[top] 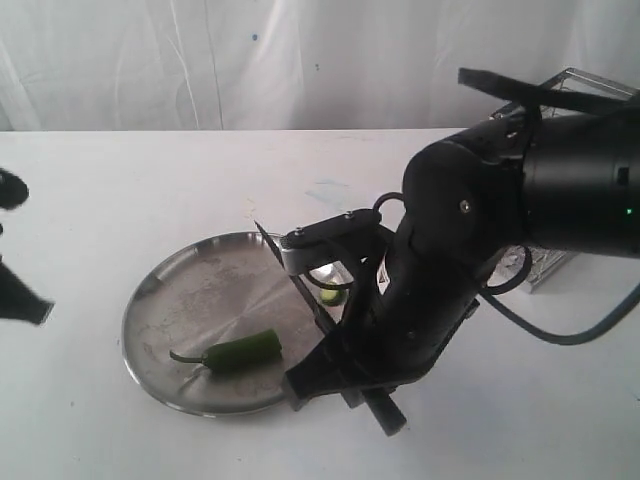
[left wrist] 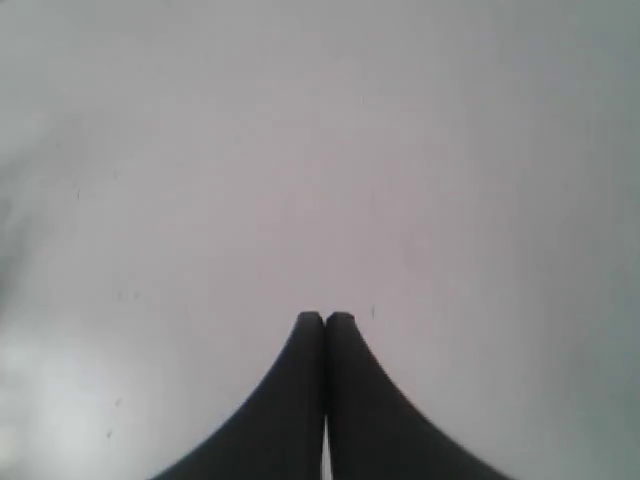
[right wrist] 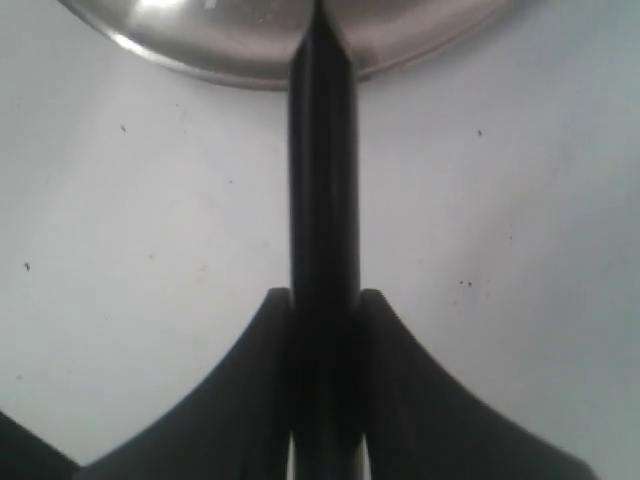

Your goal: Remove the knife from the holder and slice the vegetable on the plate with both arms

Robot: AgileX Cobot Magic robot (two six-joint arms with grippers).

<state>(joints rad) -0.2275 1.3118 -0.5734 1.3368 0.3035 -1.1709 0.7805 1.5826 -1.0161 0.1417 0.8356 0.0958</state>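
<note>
- the right gripper [right wrist: 325, 295] was clenched on the black handle of the slim kitchen knife with the narrow silver blade [right wrist: 323, 150]; the handle ran straight out between its two fingers.
- the left gripper [left wrist: 325, 318] was pressed shut with nothing between its fingers, and under it only the plain white table [left wrist: 300, 150] showed.
- i judged the first step as done: the knife was out of the tall square basket of silver metal wire [top: 590, 85], which stood well behind the right gripper, partly hidden by the arm.
- the small dark green chili pepper with the thin curved stem [top: 240, 352] lay on the round shallow stainless-steel plate [top: 160, 300], ahead of the right gripper and to one side of the blade, near it but apart from it.
- its flat cut end was turned toward the blade and its stem away from it.
- a small green bit [top: 328, 293] lay just on the other side of the blade; it was perhaps a slice, but too small to tell.
- the blade slanted over the plate; whether it touched the steel, i could not tell.
- what was left, in my judgement: the left gripper, well apart from the pepper, had to come and steady it, and the knife had to cut through most of its length.
</note>
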